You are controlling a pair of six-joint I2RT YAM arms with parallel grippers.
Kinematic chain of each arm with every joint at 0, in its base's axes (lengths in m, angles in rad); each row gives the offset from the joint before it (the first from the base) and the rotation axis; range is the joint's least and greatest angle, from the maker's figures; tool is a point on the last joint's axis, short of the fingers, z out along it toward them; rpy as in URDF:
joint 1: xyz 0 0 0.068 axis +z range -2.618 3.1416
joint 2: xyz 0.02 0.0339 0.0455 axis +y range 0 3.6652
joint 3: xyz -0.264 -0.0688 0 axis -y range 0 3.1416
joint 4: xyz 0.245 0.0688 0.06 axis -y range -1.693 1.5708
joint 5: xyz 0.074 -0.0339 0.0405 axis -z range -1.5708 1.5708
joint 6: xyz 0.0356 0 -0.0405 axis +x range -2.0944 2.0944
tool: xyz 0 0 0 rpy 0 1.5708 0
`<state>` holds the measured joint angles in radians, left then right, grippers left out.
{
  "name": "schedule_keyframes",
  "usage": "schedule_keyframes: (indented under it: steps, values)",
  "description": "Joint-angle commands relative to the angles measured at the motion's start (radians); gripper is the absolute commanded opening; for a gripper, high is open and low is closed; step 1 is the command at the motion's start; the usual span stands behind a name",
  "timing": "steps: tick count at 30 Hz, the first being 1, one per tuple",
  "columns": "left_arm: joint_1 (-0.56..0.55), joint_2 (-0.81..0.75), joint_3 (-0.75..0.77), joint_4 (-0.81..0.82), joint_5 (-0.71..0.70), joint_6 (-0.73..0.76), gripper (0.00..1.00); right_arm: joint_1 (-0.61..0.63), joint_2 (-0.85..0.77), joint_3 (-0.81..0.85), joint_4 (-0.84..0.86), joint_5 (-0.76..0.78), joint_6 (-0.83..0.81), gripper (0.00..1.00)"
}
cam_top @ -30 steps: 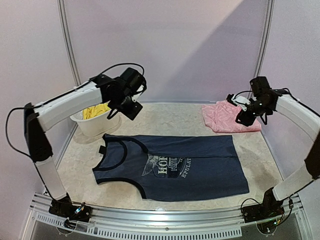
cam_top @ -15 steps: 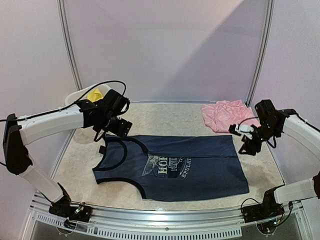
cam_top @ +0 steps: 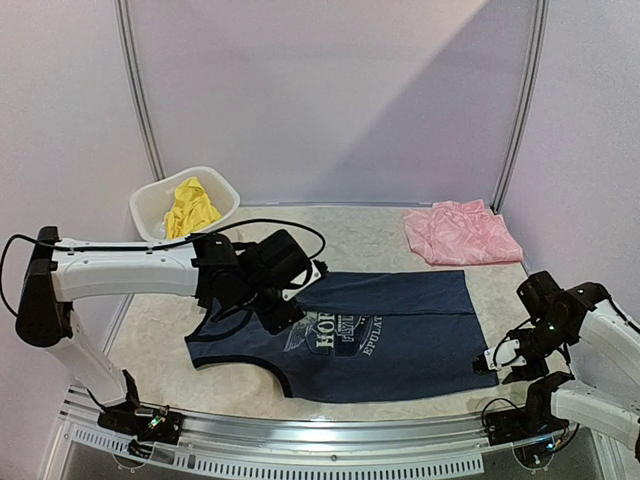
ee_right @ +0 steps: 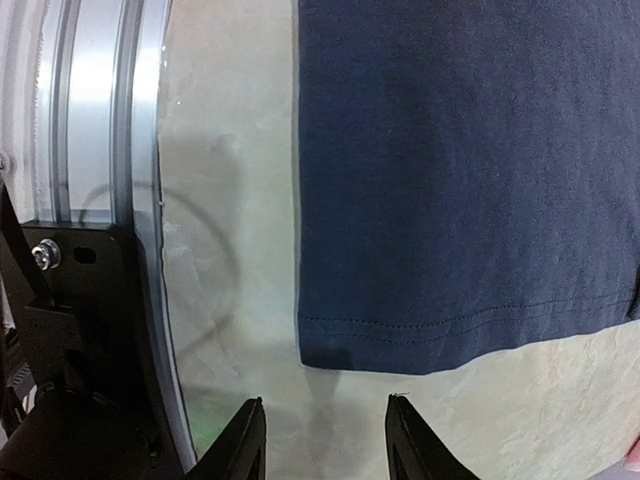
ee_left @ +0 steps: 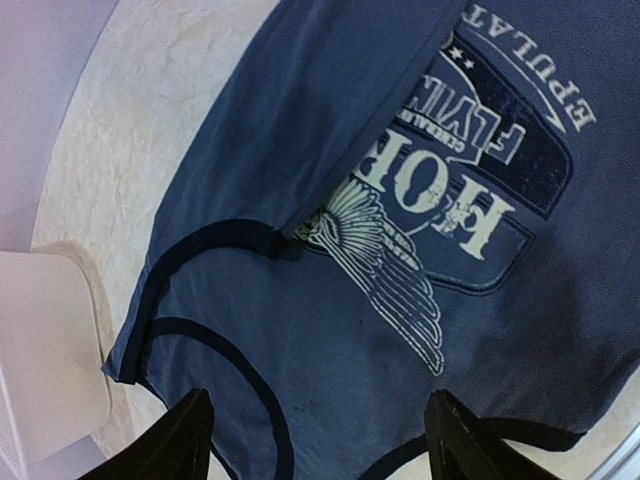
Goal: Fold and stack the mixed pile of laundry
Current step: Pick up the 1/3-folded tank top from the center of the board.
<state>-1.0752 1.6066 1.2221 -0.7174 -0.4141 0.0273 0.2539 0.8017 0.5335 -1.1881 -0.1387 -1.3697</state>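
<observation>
The navy sleeveless top (cam_top: 390,335) with pale wing-and-lettering print lies spread flat mid-table, neck to the left, hem to the right. My left gripper (cam_top: 284,312) hovers open and empty over its chest beside the print; in the left wrist view (ee_left: 320,452) the print (ee_left: 440,200) and a folded-over edge show. My right gripper (cam_top: 497,360) is open and empty just off the near hem corner (ee_right: 335,350), its fingers (ee_right: 245,440) over bare table. The pink ruffled piece (cam_top: 460,232) lies at the back right. The yellow piece (cam_top: 190,207) sits in the tub.
A white plastic tub (cam_top: 152,202) stands at the back left; its corner shows in the left wrist view (ee_left: 50,350). The aluminium front rail (ee_right: 100,150) and the right arm's base mount (ee_right: 80,300) lie close to my right gripper.
Both arms swung forward and down. The left gripper went from beside the tub to over the navy top's chest. The right went from the pink piece to the top's near hem corner.
</observation>
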Motion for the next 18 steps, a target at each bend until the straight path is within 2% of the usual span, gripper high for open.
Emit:
schedule_keyframes:
  steps: [1,6,18]
  values:
    - [-0.031,0.020,0.001,-0.068,0.000,0.023,0.73,0.038,0.006,-0.059,0.057,0.022,-0.071,0.41]
    - [-0.032,0.036,0.006,-0.073,-0.020,0.016,0.71,0.065,0.019,-0.110,0.107,0.042,-0.098,0.39]
    - [-0.040,0.007,0.025,-0.188,0.033,0.031,0.69,0.081,0.042,-0.172,0.172,0.061,-0.132,0.35]
